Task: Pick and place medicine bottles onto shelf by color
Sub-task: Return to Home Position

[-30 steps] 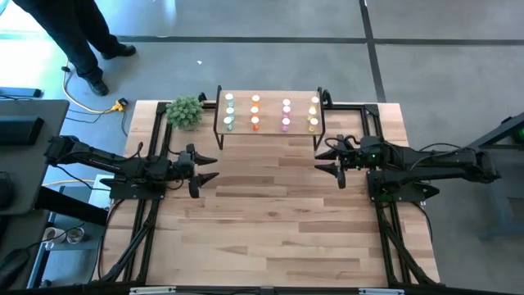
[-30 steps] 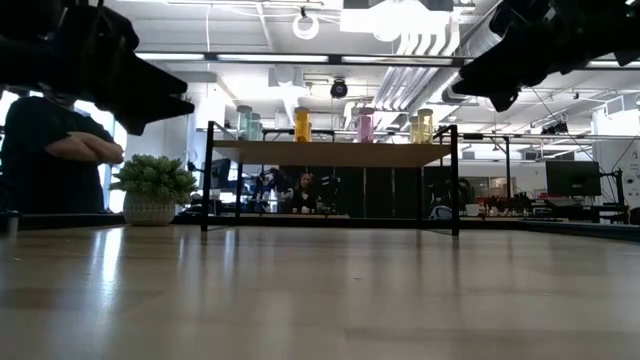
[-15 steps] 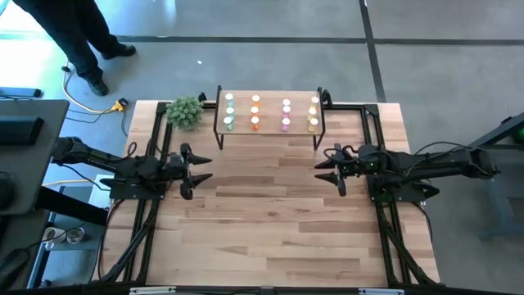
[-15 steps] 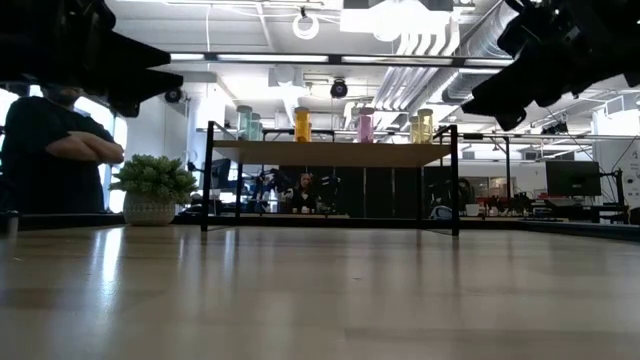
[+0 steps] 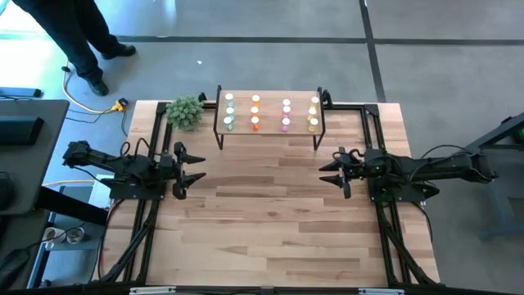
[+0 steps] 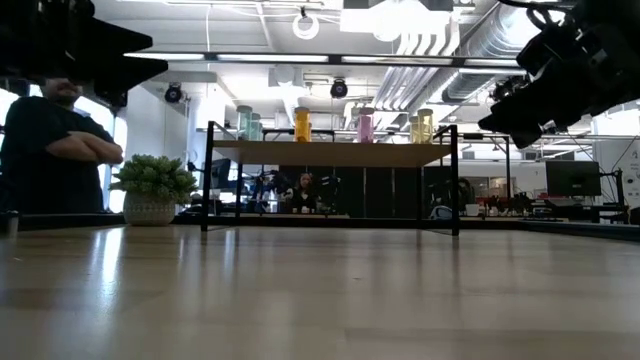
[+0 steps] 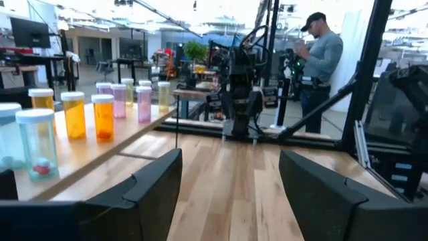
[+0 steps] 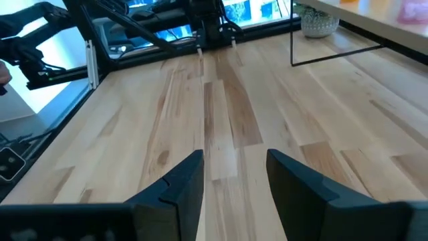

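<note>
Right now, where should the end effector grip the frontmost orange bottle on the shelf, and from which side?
Probably around the body of the frontmost orange bottle, below its white cap, coming from the front edge of the shelf. It stands upright with orange bottles behind it and gaps toward the green bottles and pink bottles.

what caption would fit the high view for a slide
Medicine bottles stand in colour columns on the shelf; left gripper and right gripper open and empty over the table.

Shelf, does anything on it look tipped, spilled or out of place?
Nothing stands out. The medicine bottles stand upright on the shelf in four colour columns. The left pincer and right pincer hang open and empty, clear of it.
</note>
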### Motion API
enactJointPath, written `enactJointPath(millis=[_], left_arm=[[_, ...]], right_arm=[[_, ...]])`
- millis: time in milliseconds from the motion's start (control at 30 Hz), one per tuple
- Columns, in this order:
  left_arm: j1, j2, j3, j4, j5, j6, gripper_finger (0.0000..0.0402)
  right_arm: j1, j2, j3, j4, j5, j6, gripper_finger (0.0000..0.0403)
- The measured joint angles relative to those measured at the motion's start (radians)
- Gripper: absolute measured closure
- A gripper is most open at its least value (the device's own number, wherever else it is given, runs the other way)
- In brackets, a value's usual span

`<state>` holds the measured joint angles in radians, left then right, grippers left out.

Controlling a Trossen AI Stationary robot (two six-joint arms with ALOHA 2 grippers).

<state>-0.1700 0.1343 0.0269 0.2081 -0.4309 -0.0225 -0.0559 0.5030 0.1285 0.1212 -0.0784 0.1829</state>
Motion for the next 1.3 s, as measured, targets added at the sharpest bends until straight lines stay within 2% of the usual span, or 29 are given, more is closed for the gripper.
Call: enactJointPath(millis=[167, 500, 1300], left_arm=[[-0.004, -0.047, 0.000, -0.105, -0.008, -0.037, 0.0163], [-0.004, -0.048, 0.000, -0.187, -0.005, -0.081, 0.0163], [-0.004, -0.045, 0.000, -0.184, -0.003, -0.079, 0.0163]], right_arm=[[0.000, -0.080, -0.046, -0.012, 0.000, 0.000, 0.0249], [0.000, -0.179, -0.113, -0.028, -0.006, 0.002, 0.0249], [0.000, -0.184, -0.119, -0.099, 0.016, 0.019, 0.0249]])
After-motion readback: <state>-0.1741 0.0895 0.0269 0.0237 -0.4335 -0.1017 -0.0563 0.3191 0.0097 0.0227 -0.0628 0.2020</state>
